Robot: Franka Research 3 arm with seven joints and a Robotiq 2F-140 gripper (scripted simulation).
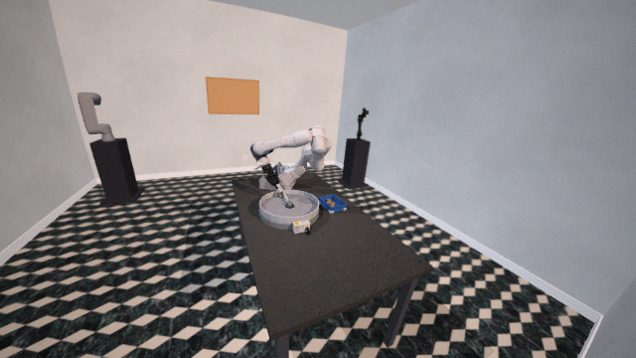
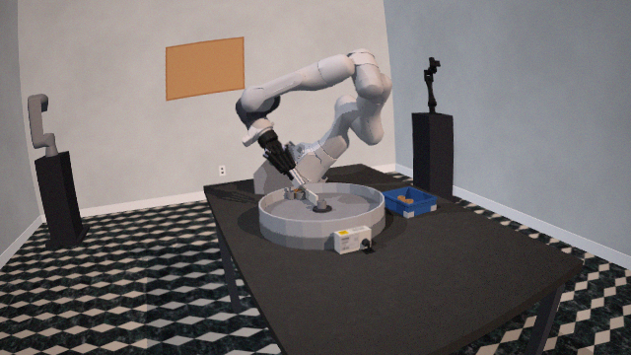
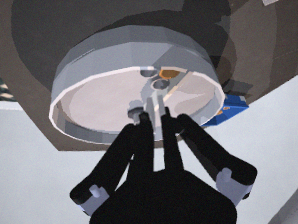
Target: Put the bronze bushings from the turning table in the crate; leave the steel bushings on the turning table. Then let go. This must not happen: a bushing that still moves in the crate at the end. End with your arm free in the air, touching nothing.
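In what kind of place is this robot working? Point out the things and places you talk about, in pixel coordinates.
Probably a robotics lab or demonstration room: a robot arm [image 1: 298, 139] [image 2: 315, 74] on a table [image 1: 338, 268] [image 2: 419, 286], and two smaller arms displayed on dark pedestals.

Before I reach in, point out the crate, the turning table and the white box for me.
Crate [image 1: 340, 209] [image 2: 419, 208]: top and exterior views, front wall.
Turning table [image 1: 278, 214] [image 2: 296, 232] [image 3: 120, 42]: all three views, outer wall.
White box [image 1: 299, 229] [image 2: 351, 242]: top and exterior views, front face.
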